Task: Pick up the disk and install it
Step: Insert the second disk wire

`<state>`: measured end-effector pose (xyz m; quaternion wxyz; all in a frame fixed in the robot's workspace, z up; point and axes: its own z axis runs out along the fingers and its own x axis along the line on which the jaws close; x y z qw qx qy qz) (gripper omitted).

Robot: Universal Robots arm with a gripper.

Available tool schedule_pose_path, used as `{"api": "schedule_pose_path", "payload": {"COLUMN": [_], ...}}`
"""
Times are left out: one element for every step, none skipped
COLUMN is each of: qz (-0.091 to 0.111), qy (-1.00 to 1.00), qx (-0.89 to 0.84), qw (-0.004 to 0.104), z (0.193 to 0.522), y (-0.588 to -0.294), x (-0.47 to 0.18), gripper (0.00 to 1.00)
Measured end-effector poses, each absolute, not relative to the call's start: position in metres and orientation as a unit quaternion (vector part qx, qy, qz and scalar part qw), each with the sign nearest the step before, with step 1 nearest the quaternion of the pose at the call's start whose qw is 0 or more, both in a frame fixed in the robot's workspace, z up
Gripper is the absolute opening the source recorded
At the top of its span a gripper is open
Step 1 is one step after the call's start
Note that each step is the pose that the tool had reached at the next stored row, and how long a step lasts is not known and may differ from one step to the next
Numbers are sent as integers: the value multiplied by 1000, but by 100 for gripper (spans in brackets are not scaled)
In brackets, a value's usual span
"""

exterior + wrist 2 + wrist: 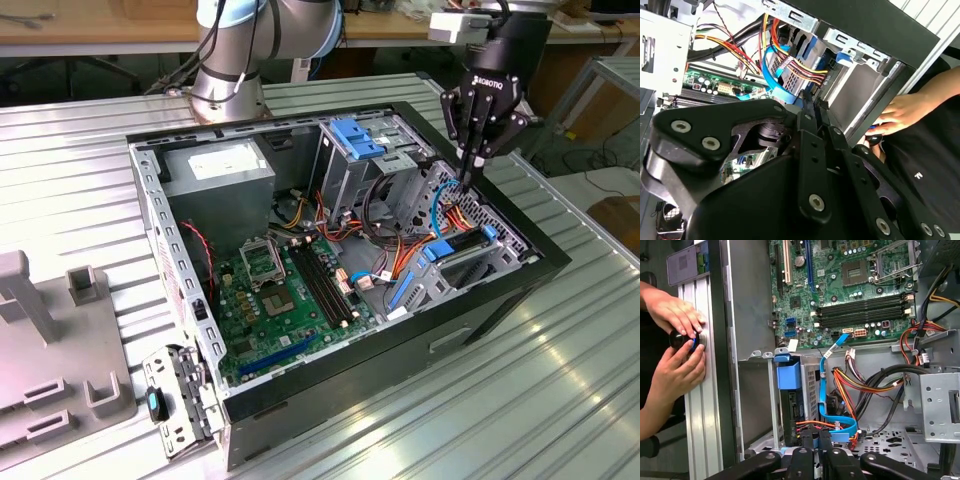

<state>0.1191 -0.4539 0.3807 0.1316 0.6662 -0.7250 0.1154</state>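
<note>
Hanging over the drive-bay corner of the open black metal computer case (350, 385), at the exterior view's right: black gripper (466, 178) of the arm, with 2 fingers (815, 440) nearly closed, jaws narrow and holding the flat blue cable. Seen near the fingertips in the first wrist view: grey metal disk with bright blue plastic carrier rail (789, 374), standing on edge inside the lower bay, close to the case wall, not touched by the gripper. Held between the fingertips: flat blue cable (826, 390), with orange and yellow wires (860, 385) beside it. Resting flat on the case floor: green motherboard (275, 300). Outside the case wall, on the ribbed aluminium table (702, 390): 2 hands of a person (675, 315), both around 1 round black knob (682, 338).
</note>
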Motion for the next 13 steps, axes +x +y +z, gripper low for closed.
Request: {"api": "schedule_pose_path", "payload": {"qz": [115, 115, 115, 115, 115, 108, 96, 75, 65, 60, 51, 49, 48], "qy": [-725, -725, -725, -725, -725, -726, -728, -730, -731, -731, -732, -732, -732], "qx": [666, 666, 666, 666, 666, 668, 670, 673, 674, 675, 676, 676, 676], "qw": [132, 132, 132, 132, 131, 125, 114, 95, 85, 80, 72, 70, 69], "z": [381, 380, 380, 380, 379, 378, 378, 378, 378, 378, 377, 377, 376], "y": [-455, -456, -459, -462, -464, -470, -473, -477, -479, -481, -485, -488, -495], "x": [119, 119, 119, 119, 119, 119, 119, 117, 117, 117, 116, 116, 116], "gripper": [16, 16, 16, 16, 16, 16, 16, 16, 16, 16, 16, 16, 16]}}
